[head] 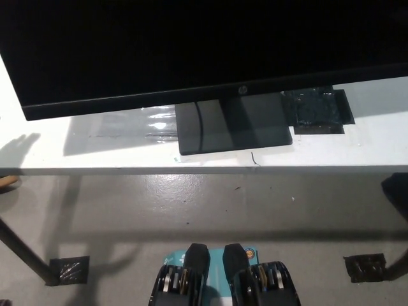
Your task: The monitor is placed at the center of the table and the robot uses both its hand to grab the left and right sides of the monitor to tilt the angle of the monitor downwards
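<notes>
No hand is seen in view, so neither hand's state can be told, while the monitor (191, 51) is stood on the table (38, 150), judged rigid, smooth and fragile, best gripped at its left then right bezel edges.

A white table (76, 156) is standing on a grey concrete floor (210, 204), its dark legs (25, 255) resting on black tape patches (67, 269). Another black tape patch (319, 109) is lying on the tabletop. Light is casting soft shadows across both.
</notes>
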Robot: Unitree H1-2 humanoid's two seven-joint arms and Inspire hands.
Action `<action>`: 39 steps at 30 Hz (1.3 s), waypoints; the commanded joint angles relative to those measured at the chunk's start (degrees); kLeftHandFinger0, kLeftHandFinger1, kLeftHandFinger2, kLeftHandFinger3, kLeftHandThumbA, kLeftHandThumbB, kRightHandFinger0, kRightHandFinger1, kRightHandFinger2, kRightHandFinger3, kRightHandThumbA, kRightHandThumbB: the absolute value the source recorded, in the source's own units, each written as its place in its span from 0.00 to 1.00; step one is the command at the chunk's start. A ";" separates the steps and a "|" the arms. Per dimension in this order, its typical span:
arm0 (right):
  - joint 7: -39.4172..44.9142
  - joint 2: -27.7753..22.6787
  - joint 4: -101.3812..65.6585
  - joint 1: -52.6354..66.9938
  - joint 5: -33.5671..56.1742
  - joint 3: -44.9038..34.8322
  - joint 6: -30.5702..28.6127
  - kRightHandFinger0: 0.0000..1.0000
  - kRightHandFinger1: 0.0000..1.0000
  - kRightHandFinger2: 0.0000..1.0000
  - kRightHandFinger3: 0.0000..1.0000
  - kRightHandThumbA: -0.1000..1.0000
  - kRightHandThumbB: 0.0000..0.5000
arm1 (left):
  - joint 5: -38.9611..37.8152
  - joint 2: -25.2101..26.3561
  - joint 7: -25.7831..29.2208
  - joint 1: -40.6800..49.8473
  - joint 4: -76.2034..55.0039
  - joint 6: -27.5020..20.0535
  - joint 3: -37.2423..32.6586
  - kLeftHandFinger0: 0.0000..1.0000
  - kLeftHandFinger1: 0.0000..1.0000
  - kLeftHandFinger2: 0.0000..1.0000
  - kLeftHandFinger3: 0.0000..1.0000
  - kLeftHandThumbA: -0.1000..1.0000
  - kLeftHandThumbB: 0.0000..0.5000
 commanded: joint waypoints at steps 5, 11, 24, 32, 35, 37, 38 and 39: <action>31.56 -7.12 12.03 -10.74 14.09 2.33 1.41 1.00 1.00 1.00 1.00 1.00 0.88 | -1.61 3.20 -1.87 -2.36 -1.53 0.44 0.19 1.00 1.00 1.00 1.00 0.87 0.91; 42.08 -9.75 26.40 -19.20 13.51 2.95 7.55 1.00 1.00 1.00 1.00 0.77 1.00 | -1.71 3.24 -2.08 -2.76 -1.25 -0.12 -0.06 1.00 1.00 1.00 1.00 0.86 0.92; 43.99 -9.44 40.32 -25.73 8.38 5.14 4.31 1.00 1.00 1.00 1.00 0.79 0.88 | -1.63 3.46 -2.74 -3.80 -0.62 -0.39 -0.41 1.00 1.00 1.00 1.00 0.87 0.93; 46.40 -10.30 42.64 -29.11 8.22 5.94 3.88 1.00 1.00 1.00 1.00 0.74 1.00 | -2.31 4.06 -4.15 -5.14 0.01 -0.71 -0.33 1.00 1.00 1.00 1.00 0.85 0.95; 48.11 -11.63 40.35 -30.93 7.44 7.00 3.32 1.00 1.00 1.00 1.00 0.77 1.00 | -2.18 4.33 -5.13 -6.18 -1.25 0.57 -0.62 1.00 1.00 1.00 1.00 0.82 0.89; 48.47 -11.80 40.24 -31.13 7.10 7.64 2.43 1.00 1.00 1.00 1.00 0.81 1.00 | -2.26 4.35 -5.37 -6.40 -1.06 0.56 -0.54 1.00 1.00 1.00 1.00 0.81 0.89; 48.50 -11.82 40.32 -31.16 7.18 7.75 2.40 1.00 1.00 1.00 1.00 0.81 1.00 | -2.26 4.35 -5.40 -6.41 -1.05 0.56 -0.53 1.00 1.00 1.00 1.00 0.81 0.89; 48.55 -11.84 40.40 -31.21 7.24 7.84 2.36 1.00 1.00 1.00 1.00 0.81 1.00 | -2.26 4.33 -5.45 -6.42 -1.04 0.55 -0.50 1.00 1.00 1.00 1.00 0.81 0.89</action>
